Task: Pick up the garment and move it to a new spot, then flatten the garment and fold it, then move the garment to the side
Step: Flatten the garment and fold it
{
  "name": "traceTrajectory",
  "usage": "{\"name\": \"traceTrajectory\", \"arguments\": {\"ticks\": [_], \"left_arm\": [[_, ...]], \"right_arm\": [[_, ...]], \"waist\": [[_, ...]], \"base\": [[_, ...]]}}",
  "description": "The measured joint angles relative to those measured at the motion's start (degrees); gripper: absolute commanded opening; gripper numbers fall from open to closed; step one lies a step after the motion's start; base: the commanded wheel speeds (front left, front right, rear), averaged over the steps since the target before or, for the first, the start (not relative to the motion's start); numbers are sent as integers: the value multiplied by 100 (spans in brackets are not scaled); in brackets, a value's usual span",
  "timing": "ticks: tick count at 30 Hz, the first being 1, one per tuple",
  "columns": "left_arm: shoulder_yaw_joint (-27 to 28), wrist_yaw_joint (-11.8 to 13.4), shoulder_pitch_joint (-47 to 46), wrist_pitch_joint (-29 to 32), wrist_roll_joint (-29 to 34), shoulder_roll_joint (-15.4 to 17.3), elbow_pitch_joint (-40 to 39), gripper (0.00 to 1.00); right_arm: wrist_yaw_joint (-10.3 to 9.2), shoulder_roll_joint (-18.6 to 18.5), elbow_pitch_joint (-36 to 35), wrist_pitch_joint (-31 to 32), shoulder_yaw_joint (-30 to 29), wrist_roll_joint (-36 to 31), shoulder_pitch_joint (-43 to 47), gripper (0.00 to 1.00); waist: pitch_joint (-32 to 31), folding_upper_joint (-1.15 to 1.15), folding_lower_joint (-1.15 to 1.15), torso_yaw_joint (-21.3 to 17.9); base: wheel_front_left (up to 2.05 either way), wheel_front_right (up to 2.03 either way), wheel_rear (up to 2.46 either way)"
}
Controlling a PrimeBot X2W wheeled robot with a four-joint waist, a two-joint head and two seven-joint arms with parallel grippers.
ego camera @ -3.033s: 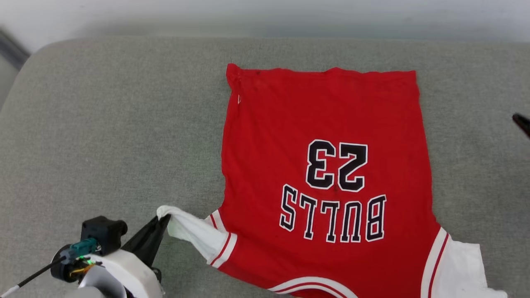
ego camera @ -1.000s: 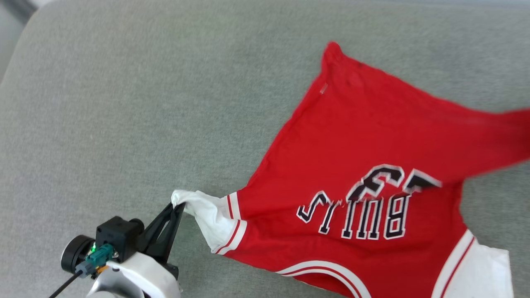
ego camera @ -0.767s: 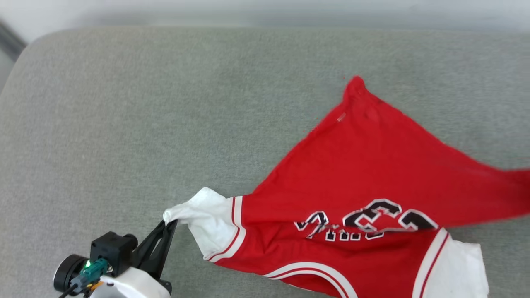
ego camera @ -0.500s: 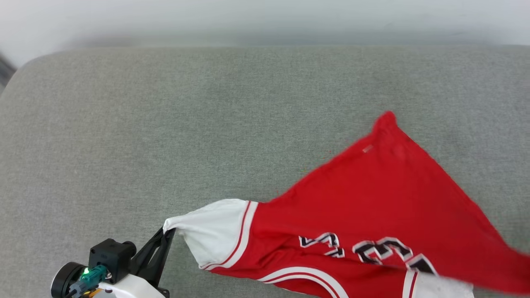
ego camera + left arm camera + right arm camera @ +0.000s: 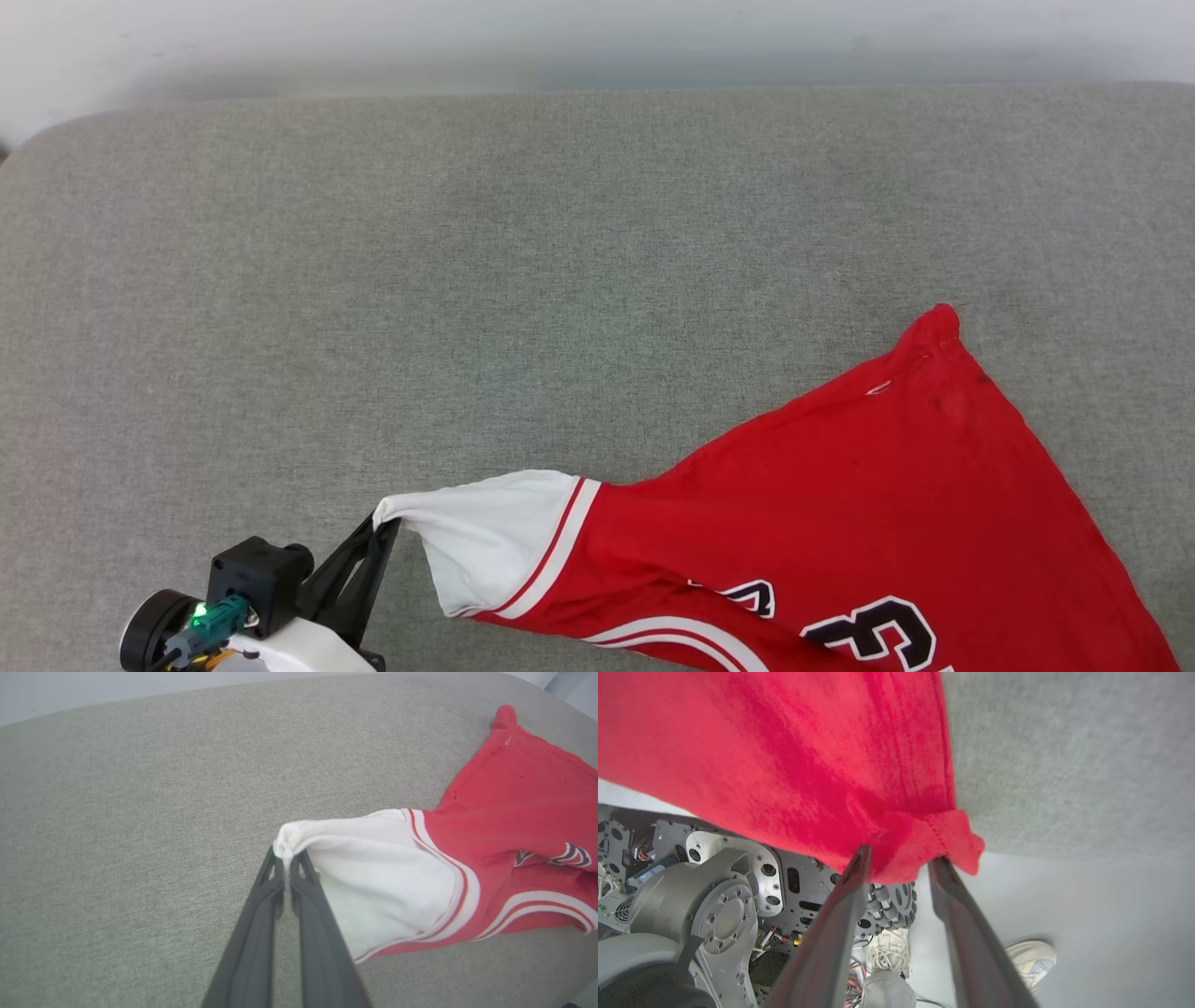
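Observation:
The garment (image 5: 840, 504), a red jersey with white sleeves and black-and-white lettering, lies bunched at the near right of the grey cushion. My left gripper (image 5: 381, 527) is shut on the tip of its white sleeve (image 5: 373, 877), which is stretched taut; the left wrist view shows the left gripper (image 5: 286, 856) with both fingers pinched on the cloth. In the right wrist view my right gripper (image 5: 900, 856) has its jaws apart, and a folded corner of the garment (image 5: 784, 742) hangs loosely between its fingertips, past the cushion's edge.
The grey cushion (image 5: 467, 280) stretches wide to the left and far side. Below the cushion's edge, the right wrist view shows my wheeled base (image 5: 714, 896), a pale floor and a person's shoes (image 5: 1031, 956).
The garment's far hem has been drawn over toward the near right, covering most of the lettering. My right gripper's jaws have parted. The left gripper kept hold of the sleeve; the camera shifted.

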Motion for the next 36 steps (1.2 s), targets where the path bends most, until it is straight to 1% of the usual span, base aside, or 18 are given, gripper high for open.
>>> {"name": "traceTrajectory", "arguments": {"ticks": [3,8,11,14,17,20,22,28,32,36], "left_arm": [[-12,0,-1,12,0,-4,4,0],[-27,0,-69,18,21,-15,-12,0],[-44,0,-105,25,73,-21,-37,0],[-64,-2,-201,41,136,-37,-69,0],[-81,-20,-319,43,194,-70,-90,0],[-105,-68,-451,51,263,-136,-97,0],[-124,-89,-544,52,298,-186,-92,0],[-135,-157,-736,37,369,-292,-79,0],[-127,-201,-883,7,413,-354,-46,0],[-129,-258,-995,-16,436,-393,-8,0]], "right_arm": [[0,-54,-261,-80,-200,-20,-215,100],[-1,-302,-831,-84,-549,-8,-761,100],[-1,-509,-1060,19,-620,-42,-1178,100],[-1,-750,-1210,225,-498,-120,-1681,100],[-1,-946,-1227,469,-138,-214,-2331,100],[0,-1002,-1123,743,321,-332,-3077,100],[0,-971,-976,914,639,-446,-3533,100],[0,-610,-387,1233,1624,-799,-4658,100],[0,-354,135,1158,2090,-959,-5143,100],[-1,-190,555,989,2547,-1021,-5371,100]], "waist": [[-33,0,0,-15],[-16,0,0,49],[53,0,1,105],[161,0,1,176],[304,0,1,259],[469,0,1,357],[580,0,1,431],[936,0,2,632],[1175,0,2,743],[1385,0,2,827]], "base": [[0,0,0],[0,0,0],[0,0,0],[0,0,0],[0,0,0],[0,0,0],[0,0,0],[0,0,0],[0,0,0],[0,0,0]]}}
